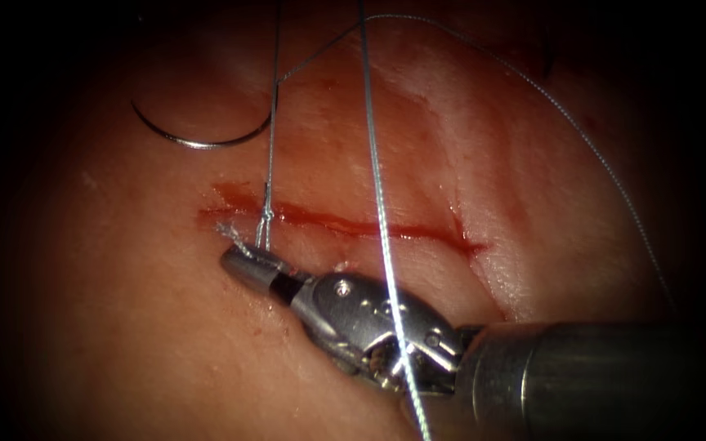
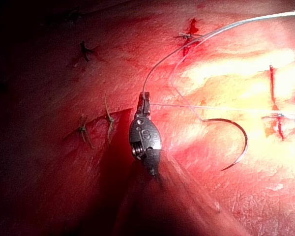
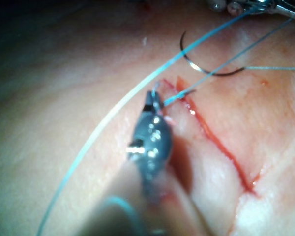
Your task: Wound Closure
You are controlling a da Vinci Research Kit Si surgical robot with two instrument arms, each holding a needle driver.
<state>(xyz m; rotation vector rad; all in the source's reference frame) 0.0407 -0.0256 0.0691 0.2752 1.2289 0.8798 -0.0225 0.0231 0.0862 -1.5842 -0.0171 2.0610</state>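
Steel-grey and slender, the right arm's needle driver (image 1: 247, 263) comes in from the right of the endoscope view, its jaws pressed together on a short thread end (image 1: 234, 237) just below the left end of the cut (image 1: 345, 224). A knot (image 1: 265, 214) sits on the cut there, and a strand of thread (image 1: 271, 122) rises from it toward the top edge of the tissue (image 1: 124, 327). A second, longer strand (image 1: 382, 204) crosses over the tool's wrist.

The curved needle (image 1: 198, 139) lies free on the tissue above the cut, toward the left; no tool holds it and it is not in the tissue. Red fluid (image 1: 320, 219) lines the cut.

My guess is that a knot is being tied at the first stitch. Any next move would call for steady, even tension on both strands so the knot seats flat without tearing the edge.
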